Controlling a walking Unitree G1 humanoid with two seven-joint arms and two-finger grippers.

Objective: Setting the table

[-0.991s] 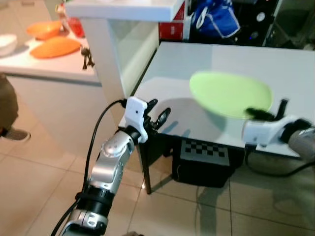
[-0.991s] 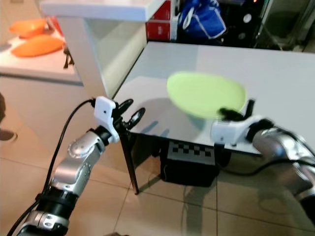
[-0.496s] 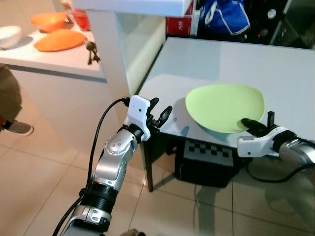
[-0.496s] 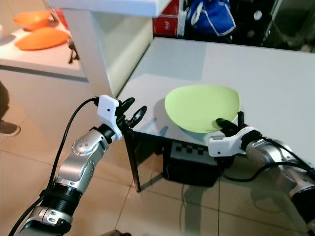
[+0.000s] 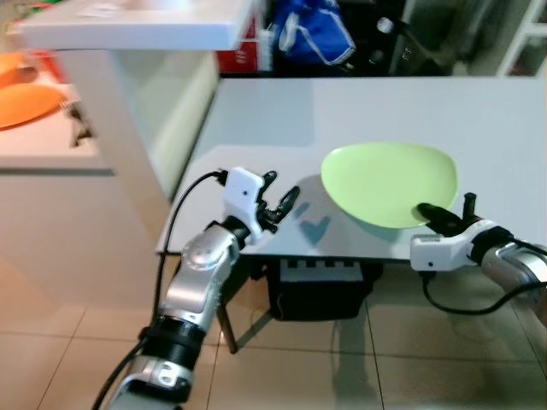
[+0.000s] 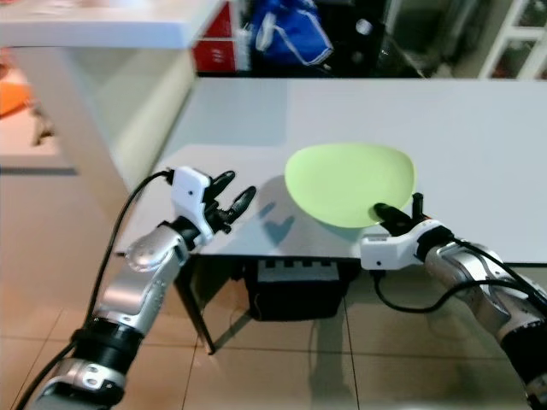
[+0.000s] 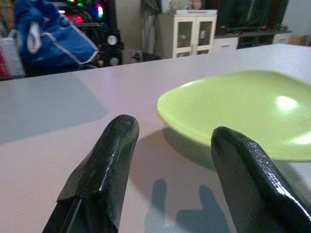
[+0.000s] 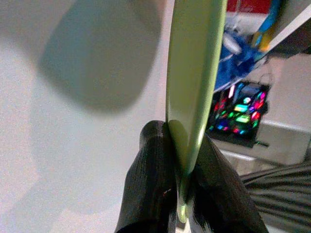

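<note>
Here we see a wide pale grey table point(image 5: 256, 111) running across the scene, with a tiled floor point(image 5: 359, 367) in front of it and a white counter point(image 5: 51, 145) off to our left carrying an orange dish point(image 5: 26, 101). Behind the table sits a blue bag point(image 5: 308, 38); we can read no writing or brand on anything. Held in the air above the table's near part, close to its front edge, is the light green plate point(image 5: 389, 181), a rounded, somewhat squarish dish whose longer span runs side to side along that edge. The right claw point(image 5: 444, 213) has its two black fingers clamped on the plate's near rim, one above and one below, as the right wrist view shows, where the plate's edge point(image 8: 192, 87) runs straight out from between the fingers point(image 8: 150, 194). The left claw point(image 5: 280, 195) hovers over the table's front edge just left of the plate, its fingers point(image 7: 104, 165) spread apart around nothing, pointing toward the plate. Under the table stands a dark box point(image 5: 316, 290).
</note>
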